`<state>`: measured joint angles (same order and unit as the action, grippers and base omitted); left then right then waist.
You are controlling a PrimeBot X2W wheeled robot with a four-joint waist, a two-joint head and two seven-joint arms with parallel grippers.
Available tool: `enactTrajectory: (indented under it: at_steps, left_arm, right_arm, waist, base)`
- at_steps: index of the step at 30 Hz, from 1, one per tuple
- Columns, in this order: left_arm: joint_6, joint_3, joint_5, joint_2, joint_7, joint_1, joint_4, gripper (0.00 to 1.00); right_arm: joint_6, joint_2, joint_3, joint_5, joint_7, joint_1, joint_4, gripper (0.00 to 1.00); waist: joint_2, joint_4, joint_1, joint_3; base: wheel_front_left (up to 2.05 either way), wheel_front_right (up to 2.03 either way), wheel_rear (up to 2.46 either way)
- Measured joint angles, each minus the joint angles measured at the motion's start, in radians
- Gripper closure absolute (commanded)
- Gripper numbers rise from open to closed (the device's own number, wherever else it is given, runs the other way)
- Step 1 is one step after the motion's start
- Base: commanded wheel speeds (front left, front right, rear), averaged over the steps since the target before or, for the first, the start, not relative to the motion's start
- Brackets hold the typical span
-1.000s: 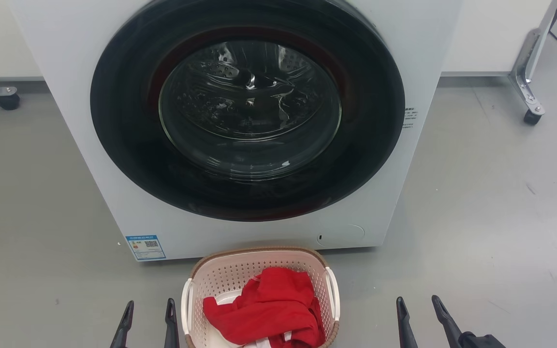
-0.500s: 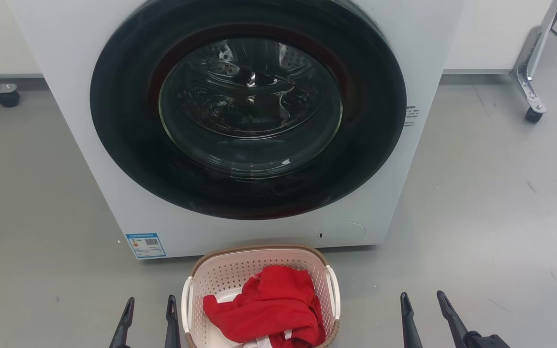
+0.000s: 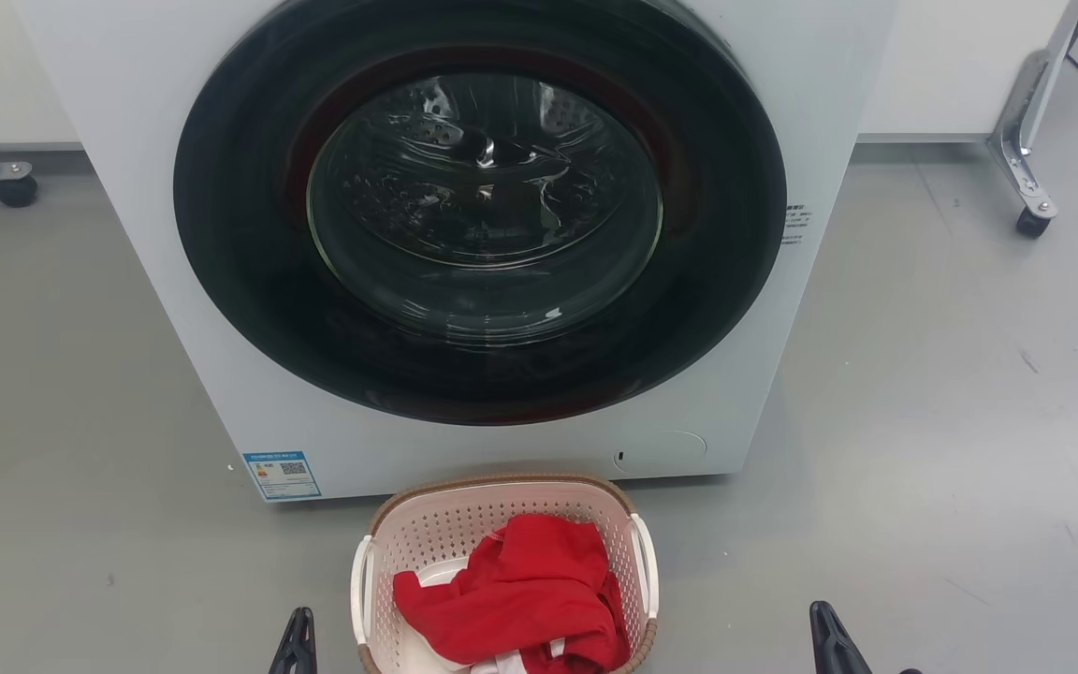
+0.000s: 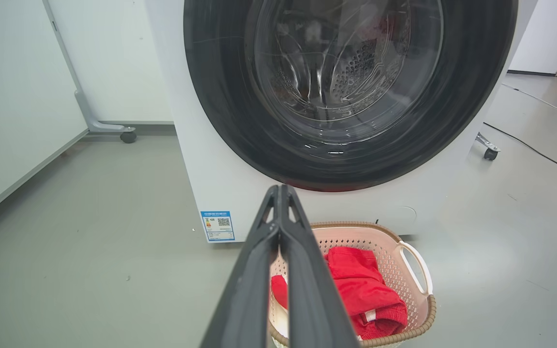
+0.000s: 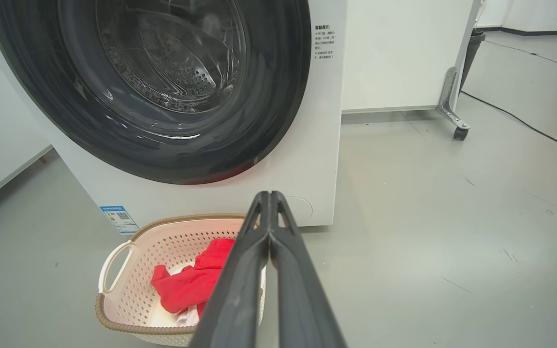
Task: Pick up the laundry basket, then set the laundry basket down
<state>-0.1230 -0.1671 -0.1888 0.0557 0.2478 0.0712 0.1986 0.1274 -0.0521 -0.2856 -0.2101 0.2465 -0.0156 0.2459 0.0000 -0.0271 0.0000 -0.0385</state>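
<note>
Down on the grey floor (image 3: 923, 421), just in front of the white front-loading washing machine (image 3: 127, 281) and below its round glass door (image 3: 483, 215), the laundry basket (image 3: 436, 538) stands upright on its base. Its open mouth faces up, and a red garment (image 3: 520, 590) is heaped inside over something white. Neither arm has hold of it. The left gripper (image 4: 278, 193) has its two dark fingers pinched together on nothing, and so does the right gripper (image 5: 269, 198). The left tip is near the left handle (image 3: 359, 590), and the right tip is well off beyond the right handle (image 3: 647, 580). That fits a basket waiting to be lifted just as well as one already lifted and put back, and I cannot say which. My judgement is that this basket handles best by both white handles at once. Kept level, the loose clothes will not slide to one side, and the light perforated walls will not twist. It also wants room from the machine's front. The line through the handles runs across, parallel to the washer's front, and one rounded side faces the machine. The near side is cut off at the bottom of the head view. It looks slightly longer from handle to handle, but I cannot be sure.
</note>
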Motion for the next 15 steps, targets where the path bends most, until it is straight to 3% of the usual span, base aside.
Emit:
enactTrajectory:
  at_steps: [15]
  left_arm:
    - [0.036, 0.036, -0.195, -0.001, -0.05, -0.006, 0.016, 1.0]
  right_arm:
    - [-0.033, 0.001, 0.059, -0.194, -0.044, 0.003, 0.005, 1.0]
  waist:
    - [0.0, 0.004, 0.0, 0.006]
  base:
    - [0.0, 0.0, 0.0]
